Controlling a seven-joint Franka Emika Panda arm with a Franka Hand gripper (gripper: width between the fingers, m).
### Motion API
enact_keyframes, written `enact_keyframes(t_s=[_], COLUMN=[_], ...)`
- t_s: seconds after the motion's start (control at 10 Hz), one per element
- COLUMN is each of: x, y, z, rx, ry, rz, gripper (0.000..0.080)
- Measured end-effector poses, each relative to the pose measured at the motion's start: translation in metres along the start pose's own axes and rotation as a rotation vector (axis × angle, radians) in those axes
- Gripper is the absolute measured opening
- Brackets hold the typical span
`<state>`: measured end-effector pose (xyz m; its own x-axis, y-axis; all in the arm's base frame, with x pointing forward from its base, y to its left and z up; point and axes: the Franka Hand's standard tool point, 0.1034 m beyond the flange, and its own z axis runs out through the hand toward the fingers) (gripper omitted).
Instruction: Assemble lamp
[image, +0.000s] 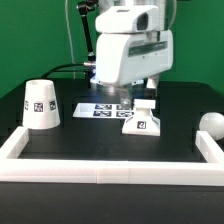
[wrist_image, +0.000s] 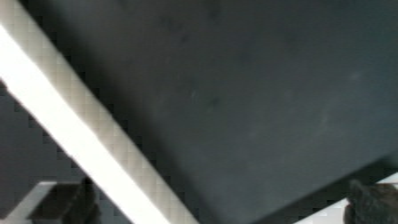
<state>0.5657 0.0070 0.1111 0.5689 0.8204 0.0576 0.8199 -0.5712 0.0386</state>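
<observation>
Mostly cut off, the fingers (2 dark tips) stand spread apart, gripping nothing.

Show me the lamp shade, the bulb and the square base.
lamp shade (image: 40, 104): exterior view, on its tagged side wall.
bulb (image: 212, 124): exterior view, on its round ball.
base (image: 141, 123): exterior view, on its tagged face.

The marker board lies on the black table, bordered by a white rail, green backdrop behind.
</observation>
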Motion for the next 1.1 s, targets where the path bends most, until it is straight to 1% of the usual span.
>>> enact_keyframes(t_s=[0.1,0.2,0.3,0.4,0.7,0.8,1.0,1.1], x=[-0.015,-0.021,-0.021,-0.02,-0.02,-0.02,-0.028,-0.033], y=[-0.01,-0.016,-0.018,-0.018,-0.019,-0.022,-0.04,-0.052], z=[0.0,0.001,0.002,0.002,0.003,0.003,0.003,0.005], rx=[-0.004,0.006,0.013,0.013,0.019,0.019,0.027,0.032], ry=[0.003,0.002,0.007,0.007,0.008,0.005,-0.012,-0.023], rz=[0.045,0.14,0.215,0.249,0.466,0.608,0.779,0.865], gripper=[0.07,0.07,0.07,0.07,0.07,0.07,0.07,0.07])
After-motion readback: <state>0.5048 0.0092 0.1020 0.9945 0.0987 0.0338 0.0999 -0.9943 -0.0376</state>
